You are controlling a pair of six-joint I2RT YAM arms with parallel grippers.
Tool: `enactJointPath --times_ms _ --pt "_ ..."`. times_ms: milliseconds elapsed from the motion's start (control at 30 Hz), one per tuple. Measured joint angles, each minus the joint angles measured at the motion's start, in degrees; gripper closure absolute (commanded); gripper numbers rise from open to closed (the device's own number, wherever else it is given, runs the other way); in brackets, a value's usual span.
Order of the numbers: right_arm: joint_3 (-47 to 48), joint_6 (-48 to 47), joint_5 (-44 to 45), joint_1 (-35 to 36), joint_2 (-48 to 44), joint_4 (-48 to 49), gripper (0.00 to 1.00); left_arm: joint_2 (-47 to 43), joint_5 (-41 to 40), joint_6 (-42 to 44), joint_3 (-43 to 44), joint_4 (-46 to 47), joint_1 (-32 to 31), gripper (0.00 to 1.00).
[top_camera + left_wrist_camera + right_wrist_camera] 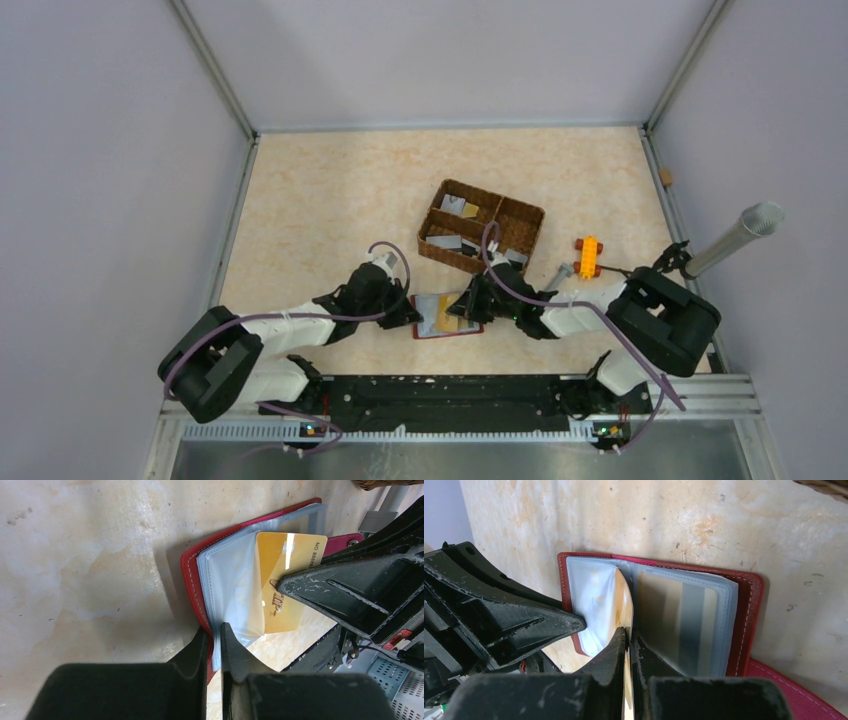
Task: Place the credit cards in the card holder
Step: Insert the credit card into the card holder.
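Pale marbled counter (330,190) fills the grey-walled cell, and the card holder (428,310) lies open on it at the near edge, between the two arms.

The left arm (290,330) reaches in from the left of the card holder. The left jaws are pinched together on its outer edge, with the red cover and a clear pocket leaf between them, which steadies it. The right arm (565,320) comes in from the right of the card holder. The right jaws are clamped on a gold card (287,575), held on edge over the spine. Its far end seems to be tucked under a billowing clear pocket on the left leaf. I judge it only partly in, since much of it is outside the plastic.

On the right leaf of the card holder, a striped card (684,625) sits flat behind the clear plastic, so one card looks already stowed. Beyond the card holder stands a wicker basket (532,222). Several more credit cards (455,206) lie in its compartments, well apart from the pockets.

The task looks early: one card is in, a second is being fed, and the basket's cards are not yet fetched.
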Motion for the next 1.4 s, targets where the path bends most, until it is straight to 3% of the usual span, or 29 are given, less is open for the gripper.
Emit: enactJointPath --times_ms 700,1400 --pt "0.07 5.16 7.23 3.32 -3.23 -6.23 1.0 0.02 0.17 1.38 0.0 0.26 0.0 0.92" --pt "4.74 2.93 5.11 3.48 1.99 -7.41 1.0 1.53 2.69 4.31 -0.02 2.45 0.7 0.68"
